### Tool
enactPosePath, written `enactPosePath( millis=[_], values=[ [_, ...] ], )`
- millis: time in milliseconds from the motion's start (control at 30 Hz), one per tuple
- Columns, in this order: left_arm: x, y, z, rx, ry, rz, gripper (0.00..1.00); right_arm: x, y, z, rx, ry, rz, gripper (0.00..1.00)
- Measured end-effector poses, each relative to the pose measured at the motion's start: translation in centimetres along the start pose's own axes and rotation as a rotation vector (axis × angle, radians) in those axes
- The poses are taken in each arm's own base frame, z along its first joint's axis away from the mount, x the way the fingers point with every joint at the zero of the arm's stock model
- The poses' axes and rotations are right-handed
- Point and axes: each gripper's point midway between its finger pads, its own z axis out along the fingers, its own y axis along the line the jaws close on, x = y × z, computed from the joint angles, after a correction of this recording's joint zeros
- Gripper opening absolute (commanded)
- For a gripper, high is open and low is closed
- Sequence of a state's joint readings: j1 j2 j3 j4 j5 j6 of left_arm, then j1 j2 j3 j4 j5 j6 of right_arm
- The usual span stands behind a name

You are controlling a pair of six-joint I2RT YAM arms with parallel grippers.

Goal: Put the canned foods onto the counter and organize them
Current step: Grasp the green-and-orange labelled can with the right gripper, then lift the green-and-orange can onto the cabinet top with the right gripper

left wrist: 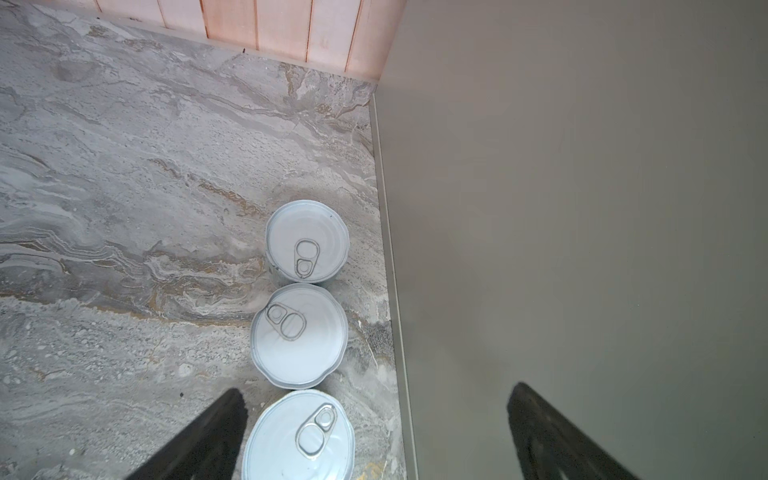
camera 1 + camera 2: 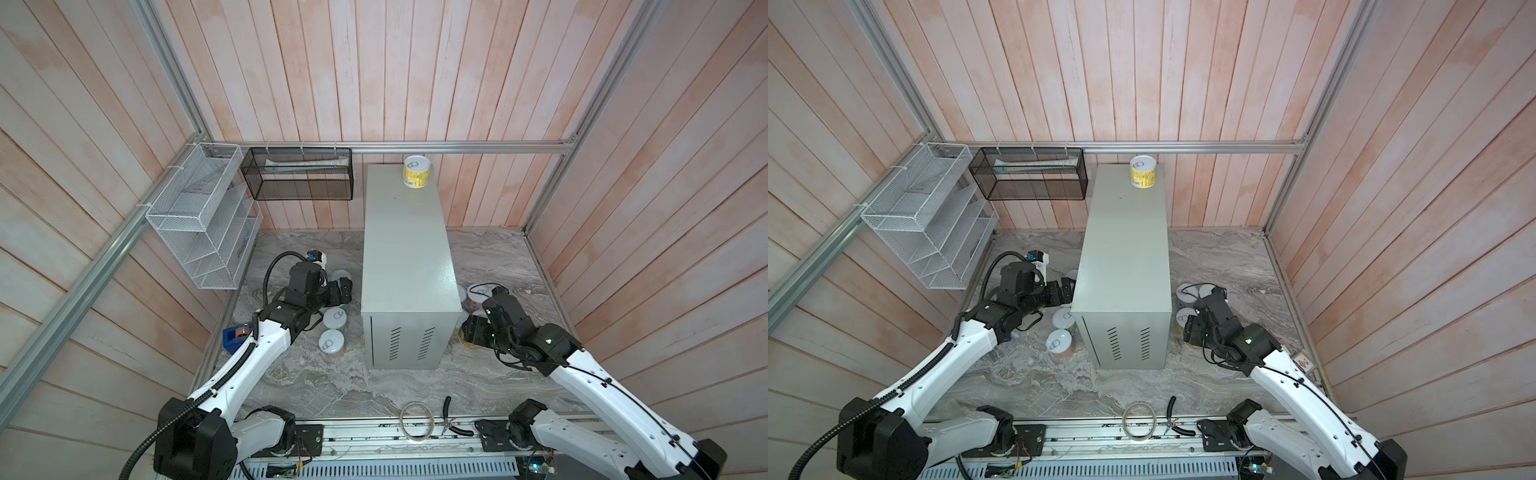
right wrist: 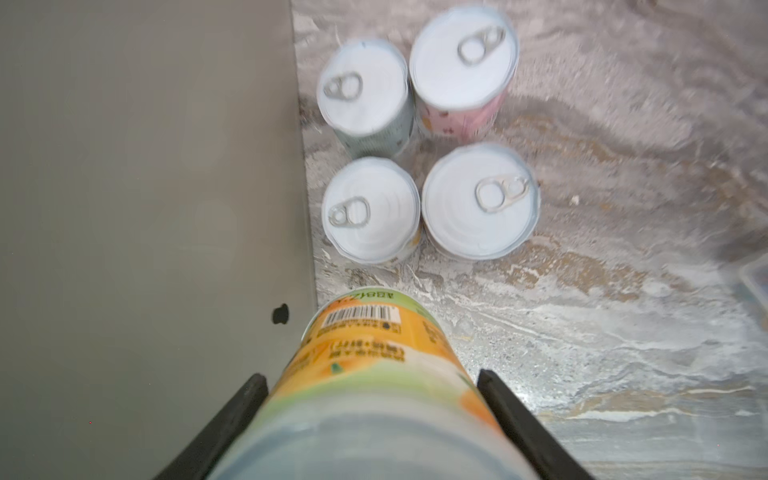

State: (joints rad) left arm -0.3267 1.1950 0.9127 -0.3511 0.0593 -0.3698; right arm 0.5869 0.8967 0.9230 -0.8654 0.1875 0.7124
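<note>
The counter (image 2: pixel 407 249) (image 2: pixel 1125 249) is a tall pale grey cabinet with one yellow can (image 2: pixel 415 172) (image 2: pixel 1143 172) at the far end of its top. Three cans stand in a row on the marble along its left side (image 1: pixel 306 241) (image 1: pixel 299 334) (image 1: pixel 299 436). My left gripper (image 2: pixel 344 291) (image 1: pixel 376 399) hangs open above the row, touching nothing. My right gripper (image 2: pixel 471 328) (image 3: pixel 371 379) is shut on an orange-labelled can (image 3: pixel 374 365) close to the cabinet's right side. Several more cans (image 3: pixel 370 210) (image 3: pixel 480 199) (image 2: pixel 1187 293) stand in a block just beyond it.
A white wire rack (image 2: pixel 199 216) and a black mesh basket (image 2: pixel 299 174) hang on the walls at the back left. A blue tape dispenser (image 2: pixel 235 336) sits by the left arm. A tape ring (image 2: pixel 415 419) and pliers (image 2: pixel 451 419) lie at the front edge.
</note>
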Motion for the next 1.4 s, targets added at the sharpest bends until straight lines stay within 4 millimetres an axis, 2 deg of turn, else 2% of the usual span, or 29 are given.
enactPosePath(
  millis=[133,333,533,800,967,1100,1233,1400],
  values=[
    [0.0,-0.2,0.0,0.017,0.005,-0.002,1.00,-3.8,0.9,-4.0,-0.040,-0.074,-0.030,0.00],
    [0.0,-0.2,0.0,0.023,0.006,-0.005,1.00,-8.0,2.3,-7.8,-0.050,-0.114,-0.131,0.00],
    [-0.2,0.1,-0.1,0.023,0.005,-0.003,1.00,-12.9,6.1,-11.0,-0.091,-0.136,-0.286,0.00],
    [-0.7,0.0,-0.1,0.041,-0.009,-0.009,1.00,-18.3,11.0,-13.6,-0.185,-0.205,-0.421,0.00],
    [-1.9,-0.5,0.0,0.052,-0.014,0.002,1.00,-20.6,13.7,-14.2,-0.255,-0.252,-0.464,0.00],
    [-2.8,-0.8,-0.3,0.058,-0.036,0.015,1.00,-21.4,15.7,-13.3,-0.309,-0.243,-0.486,0.00],
    [-2.7,-0.6,-0.3,0.054,-0.029,0.015,1.00,-21.2,17.7,-11.6,-0.346,-0.207,-0.508,0.00],
    [-2.4,-0.9,0.0,0.075,-0.012,0.014,1.00,-19.6,20.3,-9.8,-0.389,-0.148,-0.549,0.00]
  ],
)
